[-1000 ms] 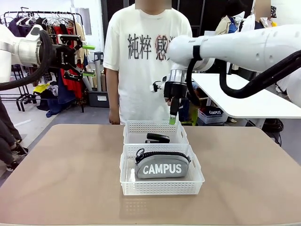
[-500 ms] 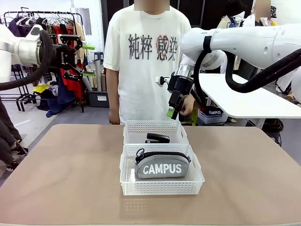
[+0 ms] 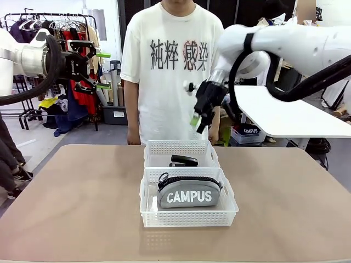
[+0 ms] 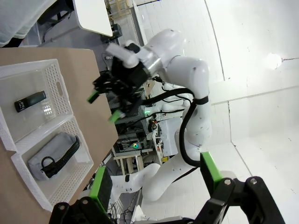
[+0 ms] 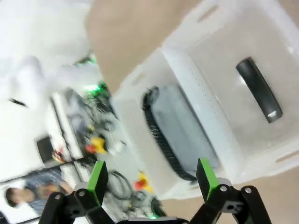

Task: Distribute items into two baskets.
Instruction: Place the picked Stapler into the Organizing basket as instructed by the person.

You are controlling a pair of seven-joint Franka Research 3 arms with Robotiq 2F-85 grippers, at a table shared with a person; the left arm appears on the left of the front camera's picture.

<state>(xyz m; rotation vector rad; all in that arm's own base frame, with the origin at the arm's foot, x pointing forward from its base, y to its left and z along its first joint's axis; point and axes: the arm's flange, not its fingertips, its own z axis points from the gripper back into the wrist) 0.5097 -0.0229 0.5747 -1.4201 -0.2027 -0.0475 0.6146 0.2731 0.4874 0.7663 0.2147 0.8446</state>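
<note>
On the brown table [image 3: 77,203] two shallow white plastic baskets with perforated lattice sides stand touching, one behind the other, near the middle. The near basket [image 3: 189,219] holds the grey fabric zippered pouch [image 3: 188,193] with white "CAMPUS" lettering, lying on its long edge with the black zip along the top and its ring pull at 9 o'clock. The far basket [image 3: 181,148], at 12 o'clock from the near one, holds the small black stapler [image 3: 184,160], lying flat near the middle of its floor.

The right tool [image 3: 198,121] hangs in the air above the far basket, at 12 o'clock from the stapler and well clear of it, tilted with its green pads pointing down and toward 7 o'clock. Its fingers are spread apart and hold nothing; in the right wrist view both green pads [image 5: 97,178] stand wide, with the pouch [image 5: 180,133] and stapler [image 5: 259,89] in their baskets far beyond them.

The left tool [image 3: 100,70] is raised high, well away at 10 o'clock from the baskets, pointing sideways toward 3 o'clock. Its fingers are also spread wide and empty.

A person in a white T-shirt [image 3: 167,66] with printed characters stands at the far edge of the table, directly behind the baskets, arms hanging at the sides.
</note>
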